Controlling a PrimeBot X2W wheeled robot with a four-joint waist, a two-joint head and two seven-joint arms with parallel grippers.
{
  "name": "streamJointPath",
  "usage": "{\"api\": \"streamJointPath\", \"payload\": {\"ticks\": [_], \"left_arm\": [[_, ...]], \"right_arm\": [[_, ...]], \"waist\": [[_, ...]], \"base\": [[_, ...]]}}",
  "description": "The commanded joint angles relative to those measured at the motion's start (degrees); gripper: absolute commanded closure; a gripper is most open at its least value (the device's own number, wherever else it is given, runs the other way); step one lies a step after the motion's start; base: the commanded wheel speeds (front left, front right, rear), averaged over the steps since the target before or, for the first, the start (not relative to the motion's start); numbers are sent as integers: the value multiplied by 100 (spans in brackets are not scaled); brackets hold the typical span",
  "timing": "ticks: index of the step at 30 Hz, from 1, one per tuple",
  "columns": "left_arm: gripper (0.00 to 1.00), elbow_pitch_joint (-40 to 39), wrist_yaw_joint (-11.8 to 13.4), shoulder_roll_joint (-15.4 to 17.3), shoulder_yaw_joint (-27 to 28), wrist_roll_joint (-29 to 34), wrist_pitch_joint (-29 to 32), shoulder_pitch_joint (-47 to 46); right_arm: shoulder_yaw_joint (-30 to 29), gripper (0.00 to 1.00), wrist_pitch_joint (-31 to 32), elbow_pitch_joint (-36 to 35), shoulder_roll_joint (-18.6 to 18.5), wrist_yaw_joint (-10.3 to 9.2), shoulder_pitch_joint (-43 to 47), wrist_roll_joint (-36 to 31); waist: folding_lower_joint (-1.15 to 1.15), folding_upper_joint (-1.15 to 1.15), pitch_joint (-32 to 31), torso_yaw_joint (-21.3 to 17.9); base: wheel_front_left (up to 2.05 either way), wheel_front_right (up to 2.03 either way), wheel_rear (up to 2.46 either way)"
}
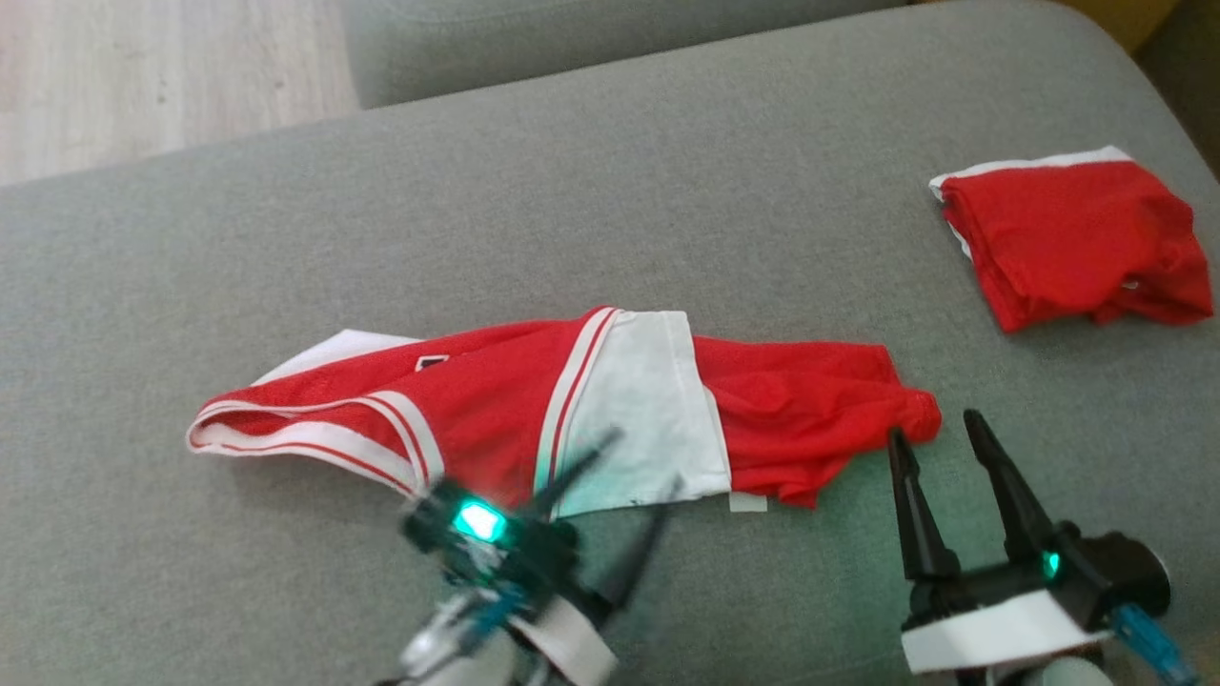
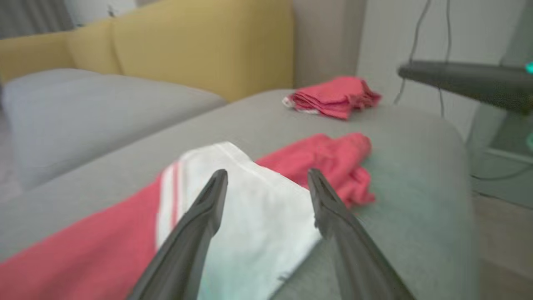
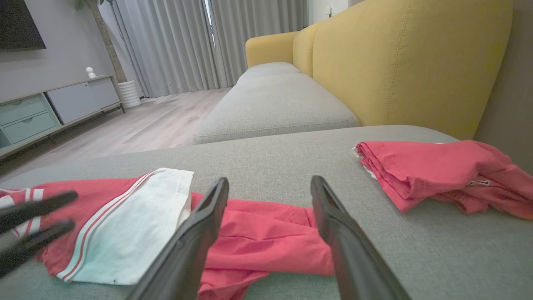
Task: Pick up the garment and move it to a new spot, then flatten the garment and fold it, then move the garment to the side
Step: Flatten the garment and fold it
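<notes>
- Your left pincer (image 1: 645, 460) has its two long dark fingers (image 2: 195, 225) spread apart with nothing between them. It hovers over the near edge of the white panel (image 1: 639, 400) and is blurred in the head view.
- Your right pincer (image 1: 934, 426) is also spread and empty. Its fingertips are just beside the bunched right end of the cloth, and you cannot tell whether they touch it.
- The red mesh garment with white striped trim (image 1: 477, 400) lies stretched in a long, loosely flattened band across the middle of the grey fabric sofa cushion (image 1: 667, 191). Its striped armhole trim is at the left end, the white panel is folded over its middle, and the red cloth at the right is wrinkled.
- A second red garment, folded into a compact stack (image 1: 1077, 238), sits well apart near the cushion's far right edge.
- Beyond the cushion you see a yellow upholstered backrest (image 3: 395, 62). There is pale wooden floor (image 1: 143, 76) at the far left.
</notes>
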Motion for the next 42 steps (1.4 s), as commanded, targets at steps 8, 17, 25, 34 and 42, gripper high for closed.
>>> {"api": "streamJointPath", "payload": {"ticks": [8, 17, 25, 34, 42], "left_arm": [[0, 1378, 52, -237, -936, 663, 38, -1169], [0, 1881, 172, -269, -1278, 378, -27, -1448], [87, 1926, 328, -271, -1678, 10, -36, -1591], [100, 1852, 586, -271, -1951, -39, -37, -1763], [0, 2057, 810, -272, -2253, 261, -38, -1859]], "right_arm": [[226, 0, -21, -141, -52, -3, -465, 3], [200, 0, -21, -118, -78, -3, -458, 15], [160, 0, -21, -136, -43, -3, -450, 137], [75, 0, -21, -175, -88, -3, -428, 146], [106, 0, -21, -161, -92, -3, -427, 126]], "waist": [[0, 0, 258, -284], [0, 0, 291, -449], [0, 0, 284, -535], [0, 0, 254, -478], [0, 0, 280, -412]], "base": [[0, 0, 0], [0, 0, 0], [0, 0, 0], [0, 0, 0], [0, 0, 0]]}}
